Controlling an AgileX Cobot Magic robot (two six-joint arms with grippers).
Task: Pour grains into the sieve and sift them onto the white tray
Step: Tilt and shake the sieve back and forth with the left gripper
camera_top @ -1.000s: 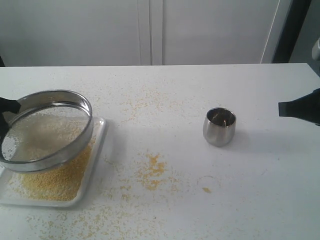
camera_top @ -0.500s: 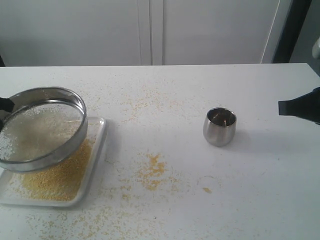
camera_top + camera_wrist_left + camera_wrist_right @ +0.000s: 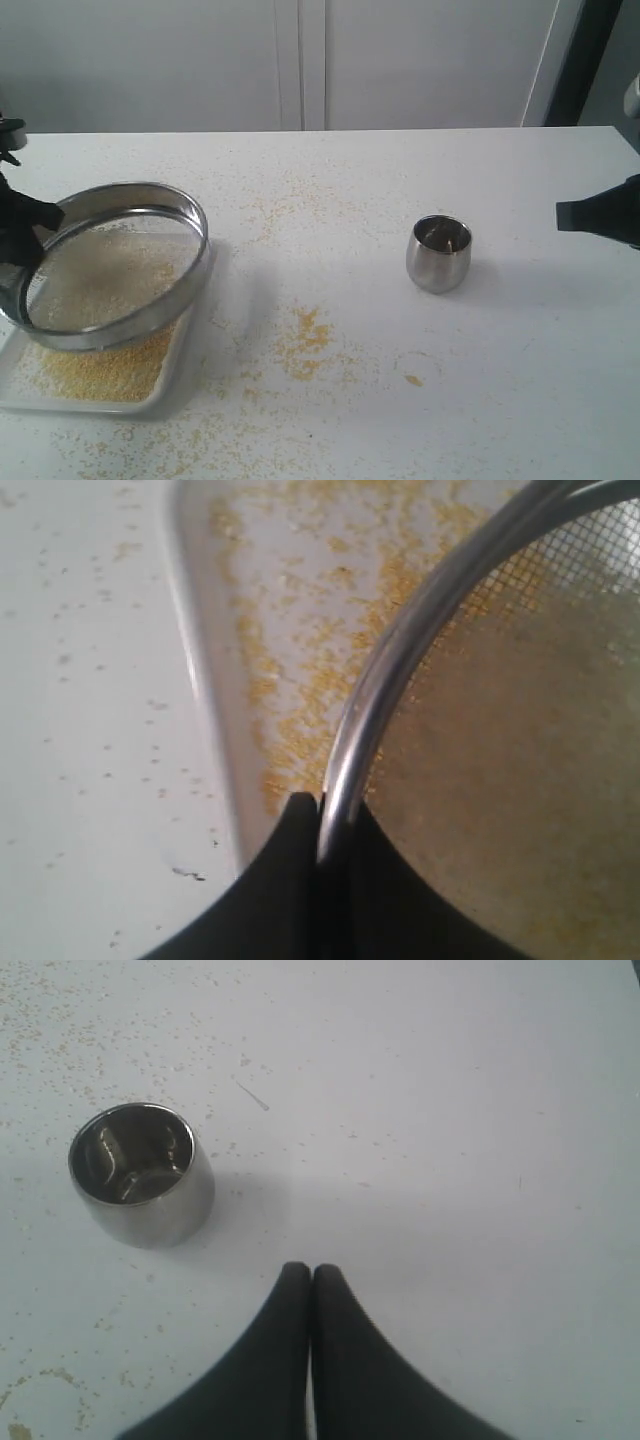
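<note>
1. Grip: the sieve [image 3: 400,650] is pinched at its rim by the left pincer [image 3: 320,810], with one finger inside the ring and one outside. The right pincer [image 3: 310,1275] is closed on nothing, and the cup [image 3: 140,1175] is seen ahead of it, off to one side.
2. Place: the sieve is held out ahead of the left pincer, above the tray [image 3: 180,365] and clear of it. Sifted grains [image 3: 100,370] are spread on the tray beneath.
3. Risk: the rim farthest from the pincer is judged to overhang the tray's edge, so grains shaken through there could be dropped on the table [image 3: 520,380], where spills are already seen.
4. Risk: only a thin wall is gripped, at one side, so under hard shaking the sieve could be twisted or slipped in the jaws and its contents tipped out.
5. Heading: the mouth is pointed upward and seems slightly tilted. No long axis is offered by a round ring; the gripped diameter is run straight away from the pincer.
</note>
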